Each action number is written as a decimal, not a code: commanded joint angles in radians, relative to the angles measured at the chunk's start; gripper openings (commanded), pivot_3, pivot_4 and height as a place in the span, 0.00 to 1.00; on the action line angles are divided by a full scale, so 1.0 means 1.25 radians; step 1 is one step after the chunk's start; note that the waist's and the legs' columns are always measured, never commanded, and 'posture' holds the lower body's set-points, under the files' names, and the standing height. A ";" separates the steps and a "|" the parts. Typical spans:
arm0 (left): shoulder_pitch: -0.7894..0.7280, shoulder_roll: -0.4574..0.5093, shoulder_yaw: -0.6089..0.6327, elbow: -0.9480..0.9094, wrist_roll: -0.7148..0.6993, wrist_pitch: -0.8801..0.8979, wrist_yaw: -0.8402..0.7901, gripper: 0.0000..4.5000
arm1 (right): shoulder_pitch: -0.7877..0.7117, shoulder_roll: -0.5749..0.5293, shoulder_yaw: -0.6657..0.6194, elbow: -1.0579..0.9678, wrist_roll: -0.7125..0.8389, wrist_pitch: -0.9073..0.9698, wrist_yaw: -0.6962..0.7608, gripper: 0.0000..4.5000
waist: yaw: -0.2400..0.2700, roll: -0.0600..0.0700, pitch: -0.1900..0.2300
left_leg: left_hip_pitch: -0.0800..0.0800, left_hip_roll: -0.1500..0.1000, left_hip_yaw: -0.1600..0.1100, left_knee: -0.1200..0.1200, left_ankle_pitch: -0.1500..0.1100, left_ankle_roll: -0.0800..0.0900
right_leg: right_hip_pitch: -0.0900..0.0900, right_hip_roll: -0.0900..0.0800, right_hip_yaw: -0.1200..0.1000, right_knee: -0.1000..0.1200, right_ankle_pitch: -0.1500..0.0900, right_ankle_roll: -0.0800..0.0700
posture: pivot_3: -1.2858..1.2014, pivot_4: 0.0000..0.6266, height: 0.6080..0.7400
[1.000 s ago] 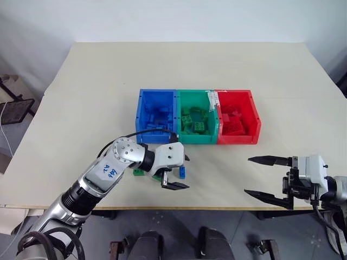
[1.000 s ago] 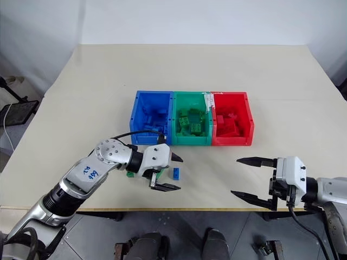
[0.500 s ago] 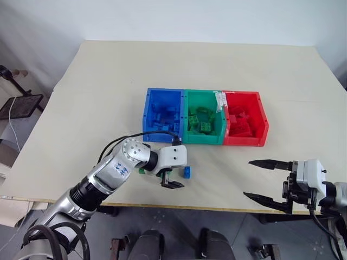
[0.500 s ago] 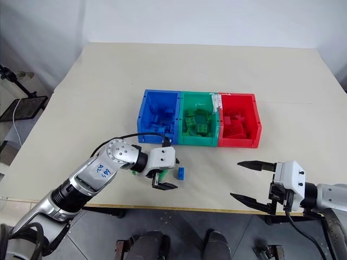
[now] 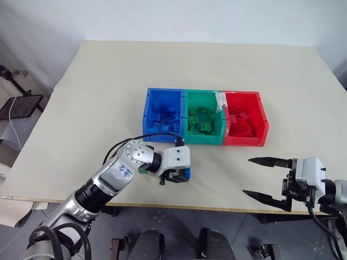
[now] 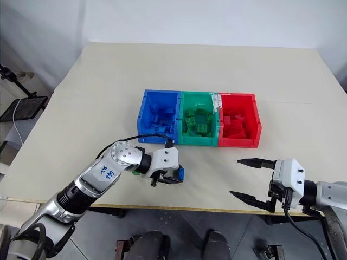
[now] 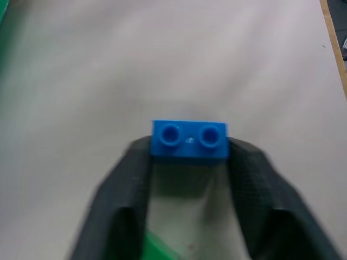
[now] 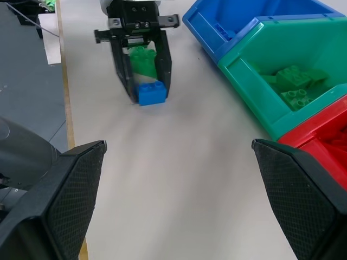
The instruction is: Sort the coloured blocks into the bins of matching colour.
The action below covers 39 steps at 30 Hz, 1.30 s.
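My left gripper [image 5: 180, 176] is shut on a small blue block [image 7: 188, 142] that rests on the table in front of the blue bin [image 5: 161, 137]; its two black fingers [image 8: 122, 70] clamp the block's sides. A green block [image 8: 142, 58] lies just behind the gripper, partly hidden by it. The blue, green [image 5: 203, 140] and red [image 5: 245, 142] bins stand joined in a row at mid-table, each holding several blocks of its own colour. My right gripper [image 5: 247, 176] hovers open and empty near the table's front right edge, well clear of the blocks.
The beige table [image 5: 97, 97] has wide bare room to the left, right and behind the bins. Its front edge [image 5: 217, 208] runs just below both grippers. A black stand [image 5: 19, 105] sits on the floor off the left side.
My left gripper has shifted slightly right and closed on the blue block, which was beside its open fingers before. The right gripper has stayed put. The camera view shifted early on.
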 commanded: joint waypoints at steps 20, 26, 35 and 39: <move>-0.135 -0.142 0.349 0.294 -0.005 -0.113 0.346 0.32 | -0.024 0.099 -0.074 -0.117 0.137 0.054 -0.202 1.00 | 0.001 0.000 0.000 | 0.000 -0.001 -0.002 0.000 0.000 0.000 | 0.000 0.000 -0.001 0.001 0.000 0.000 | 0.52 0.24 1.00; -0.146 -0.161 0.381 0.321 -0.050 -0.162 0.319 0.76 | -0.036 0.080 -0.070 -0.081 0.110 0.038 -0.167 1.00 | -0.003 -0.001 0.000 | 0.000 -0.001 -0.001 0.000 0.000 0.000 | 0.000 0.000 -0.001 0.002 0.000 0.000 | 0.52 0.24 1.00; 0.054 0.051 0.514 0.182 -0.170 -0.288 0.081 0.99 | -0.104 0.066 -0.023 0.030 0.072 -0.009 -0.067 1.00 | -0.031 -0.001 0.000 | 0.001 0.000 -0.001 -0.001 0.000 0.000 | -0.001 0.000 -0.001 0.002 0.000 0.000 | 0.52 0.24 1.00; 0.160 0.139 0.625 0.232 -0.254 -0.396 -0.049 0.99 | -0.146 0.058 0.021 0.083 0.049 -0.035 -0.010 1.00 | -0.030 -0.001 0.000 | 0.002 0.001 -0.001 -0.002 0.000 -0.001 | -0.001 0.000 -0.001 0.002 0.000 0.000 | 0.52 0.24 1.00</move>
